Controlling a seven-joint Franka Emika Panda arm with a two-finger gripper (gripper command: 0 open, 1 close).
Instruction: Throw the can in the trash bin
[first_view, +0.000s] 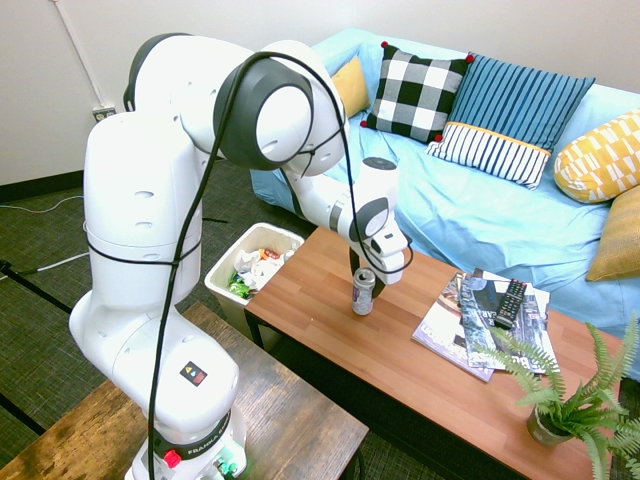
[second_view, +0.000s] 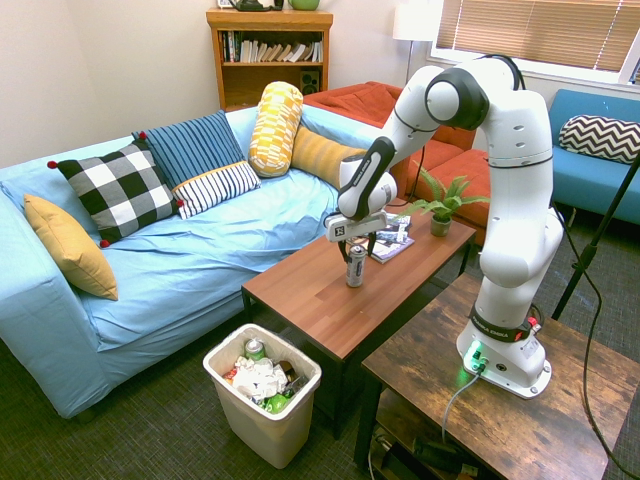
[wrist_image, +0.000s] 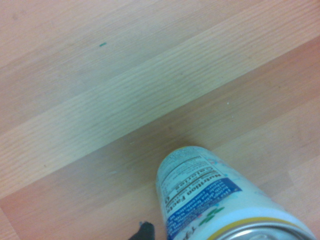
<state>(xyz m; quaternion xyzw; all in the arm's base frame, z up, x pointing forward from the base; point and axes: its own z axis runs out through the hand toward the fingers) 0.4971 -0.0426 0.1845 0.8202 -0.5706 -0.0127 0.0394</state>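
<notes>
1. First exterior view: the gripper (first_view: 362, 272) hangs fully open, holding nothing, directly over the drink can (first_view: 363, 292), which stands upright on the coffee table (first_view: 330, 330); trash bin (first_view: 225, 272) beside the table's end
2. Second exterior view: forearm slopes down, fingers pointing vertically along the can's long axis
3. Wrist view: can top close below

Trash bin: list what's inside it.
The trash bin holds crumpled white paper, a can top, and green and red scraps. Whatever lies beneath that top layer is covered, so the bottom cannot be seen.
</notes>
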